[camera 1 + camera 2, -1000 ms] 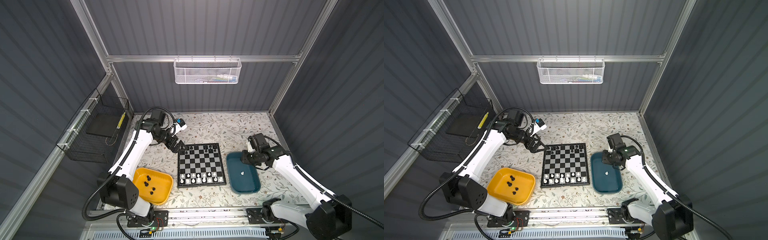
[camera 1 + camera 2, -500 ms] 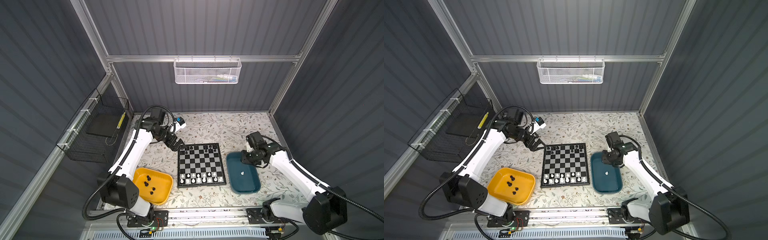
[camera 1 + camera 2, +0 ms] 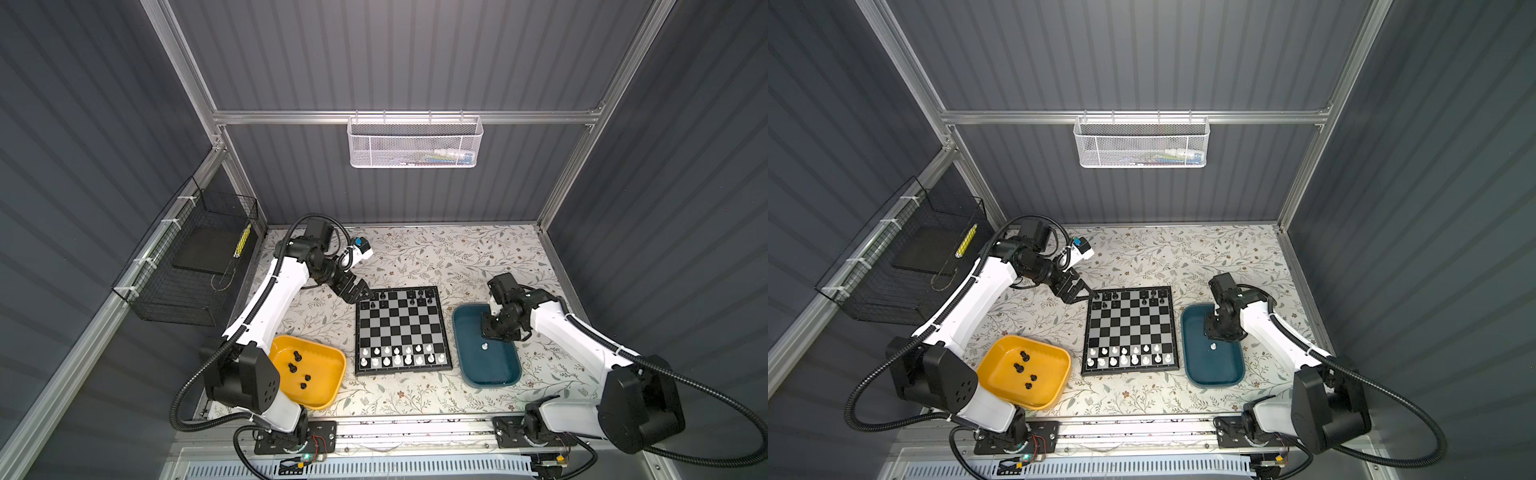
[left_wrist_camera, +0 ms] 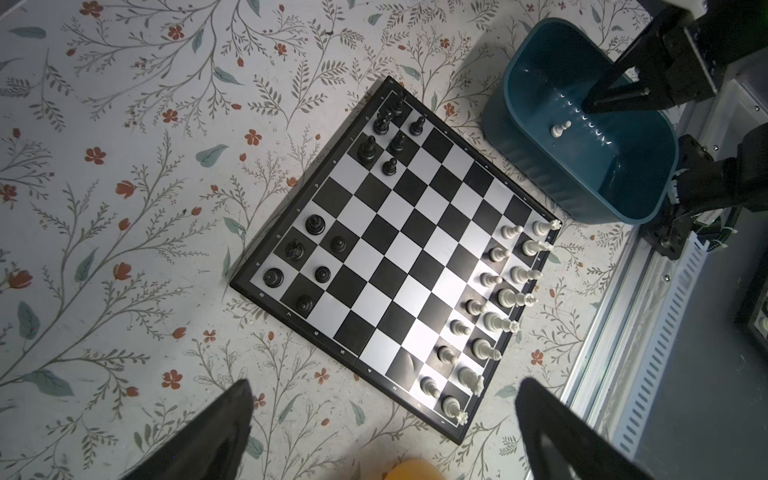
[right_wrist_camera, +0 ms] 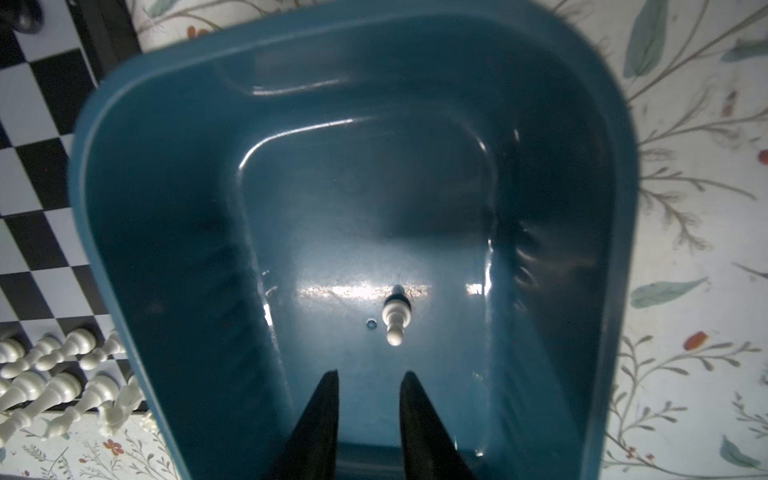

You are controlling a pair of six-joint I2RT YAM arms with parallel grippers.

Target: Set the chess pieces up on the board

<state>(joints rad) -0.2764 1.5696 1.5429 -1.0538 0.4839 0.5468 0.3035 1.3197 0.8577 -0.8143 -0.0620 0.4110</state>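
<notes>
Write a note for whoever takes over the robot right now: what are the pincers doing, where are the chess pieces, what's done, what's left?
Left pincer: open, empty, by the far corner of the board.
Right pincer: open a little, empty, over the teal tray, which holds one white pawn.
Done: the other white pieces and twelve black pieces stand on the board.
Left: that pawn, plus four black pieces in the yellow tray.

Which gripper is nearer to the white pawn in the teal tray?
Right. The right gripper hangs, jaws open, over the teal tray, close beside the white pawn. The left gripper is at the board's far left corner, across the board from it.
</notes>
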